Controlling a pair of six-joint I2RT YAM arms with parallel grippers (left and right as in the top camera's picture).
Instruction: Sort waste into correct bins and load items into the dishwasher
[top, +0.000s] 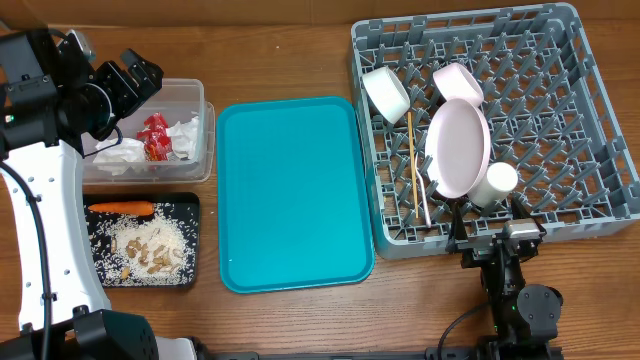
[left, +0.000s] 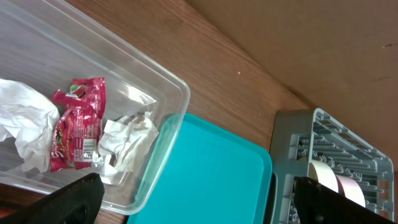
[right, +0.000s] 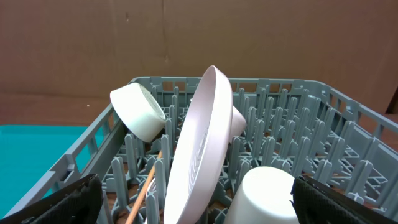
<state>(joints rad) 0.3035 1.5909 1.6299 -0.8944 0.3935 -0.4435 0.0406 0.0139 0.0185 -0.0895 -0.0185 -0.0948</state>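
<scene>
Waste is seen as one crumpled red wrapper (top: 154, 137) and two crumpled white napkins (left: 127, 142), all lying together inside the clear tub (top: 196, 100), with the wrapper between the napkins. One orange carrot (top: 120, 208) and one scatter of rice-like scraps (top: 150, 248) are held in the black tray (top: 192, 205), the carrot along its far edge. The two bins are set one behind the other at the left of the table (top: 290, 60). A single teal tray (top: 290, 190) is placed between them and the grey dish rack (top: 590, 120). Six items are counted in the rack: one white bowl (top: 385, 92) tipped on its side, one pink bowl (top: 457, 80), one pale pink plate (top: 458, 148) stood on edge and tilted, one white cup (top: 493, 183), one wooden stick (top: 415, 165) laid between the white bowl and the plate, and one pale pink utensil beside the stick. The table is of brown wood grain, and a plain brown wall (right: 261, 37) is seen behind it. The left gripper (top: 135, 75) is held over the tub's far side with its fingers spread wide and nothing between them, the wrapper and napkins lying apart from it. The right gripper (top: 495, 228) is likewise spread wide and unloaded at the rack's near wall, with the cup and plate just ahead of it and untouched.
</scene>
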